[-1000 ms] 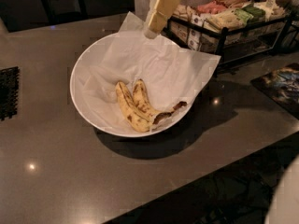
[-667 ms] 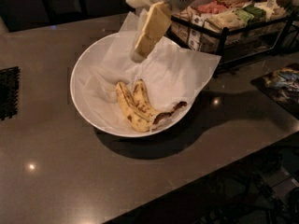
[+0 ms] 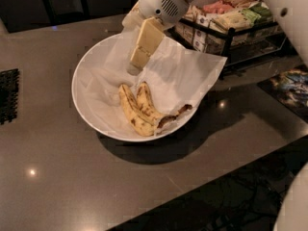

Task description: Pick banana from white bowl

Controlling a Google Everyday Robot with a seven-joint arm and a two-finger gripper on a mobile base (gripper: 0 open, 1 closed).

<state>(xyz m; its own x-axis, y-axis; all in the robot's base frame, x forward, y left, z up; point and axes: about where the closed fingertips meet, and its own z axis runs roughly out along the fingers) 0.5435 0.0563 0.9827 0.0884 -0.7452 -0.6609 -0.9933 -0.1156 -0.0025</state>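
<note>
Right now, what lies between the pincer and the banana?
Camera view: only white paper lining the white bowl separates the pincer, hovering above, from the banana.

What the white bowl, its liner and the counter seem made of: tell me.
White bowl: likely glazed ceramic or plastic; glossy, smooth rim.
Liner: thin paper; matte, creased, corners overhanging.
Counter: polished, stone-like, grey; mirrors light spots.
Gripper, hovering over the bowl's far side: cream plastic, apparently.
</note>
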